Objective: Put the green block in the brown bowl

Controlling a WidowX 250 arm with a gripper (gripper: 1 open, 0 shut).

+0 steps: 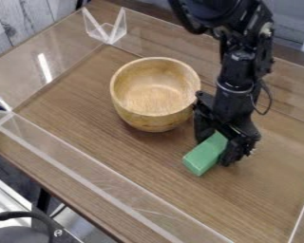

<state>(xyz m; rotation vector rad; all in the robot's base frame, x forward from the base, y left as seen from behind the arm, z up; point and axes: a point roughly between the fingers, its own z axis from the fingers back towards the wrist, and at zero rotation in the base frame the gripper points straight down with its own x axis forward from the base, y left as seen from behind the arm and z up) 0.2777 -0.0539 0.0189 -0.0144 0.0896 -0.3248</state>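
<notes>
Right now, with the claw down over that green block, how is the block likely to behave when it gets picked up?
The green block looks like a stiff, flat-sided bar, so it probably won't bend or roll. Its matte faces should give the open claw decent grip. The claw straddles its middle rather than its far end, so the block shouldn't tilt much when lifted. It looks small, probably light.

My arm reaches down from upper right, wrist vertical, black gripper (226, 144) pointing straight down, jaws spread wide apart.
</notes>
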